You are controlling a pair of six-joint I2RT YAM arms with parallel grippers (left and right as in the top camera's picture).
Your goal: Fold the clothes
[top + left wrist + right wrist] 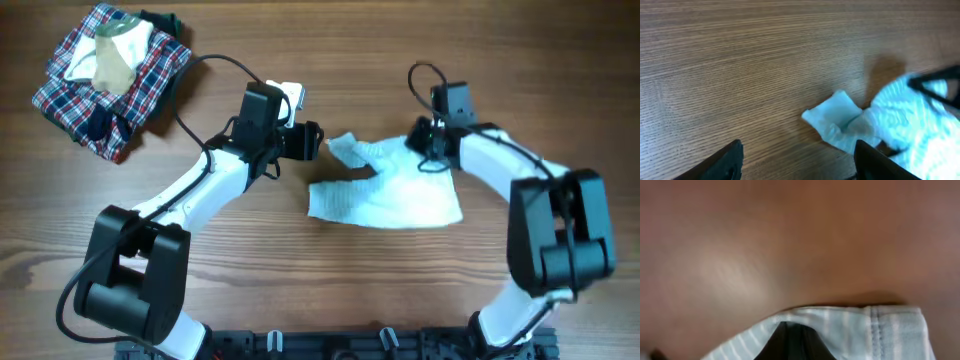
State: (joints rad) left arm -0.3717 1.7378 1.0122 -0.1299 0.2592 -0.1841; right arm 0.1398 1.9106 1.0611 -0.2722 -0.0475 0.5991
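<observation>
— Where does the striped garment [395, 190] lie?

— On the wooden desk [300, 290], roughly in the middle, between the two arms; most of it is spread out and crumpled, pale blue-white with fine stripes; one corner sticks out towards the left gripper [308, 140], lying flat and a little folded over.

— And that gripper?

— Its jaws stand wide apart and hold nothing; it sits just beside that corner, not touching it; in the left wrist view bare desk shows between its two fingers [725, 161], and the corner lies ahead of them.

— What about the right gripper [427, 148]?

— It is at the garment's far right edge, closed narrowly on the fabric; in the right wrist view a hemmed, striped edge drapes over its dark finger [790, 342] and hangs clear of the desk, casting a shadow there; the fabric hides the tips themselves.

— Anything else on the desk?

— A red, navy and white plaid garment [70, 95] in the far left corner, well apart from both grippers; a beige garment [115, 60] lies on top of it.
</observation>
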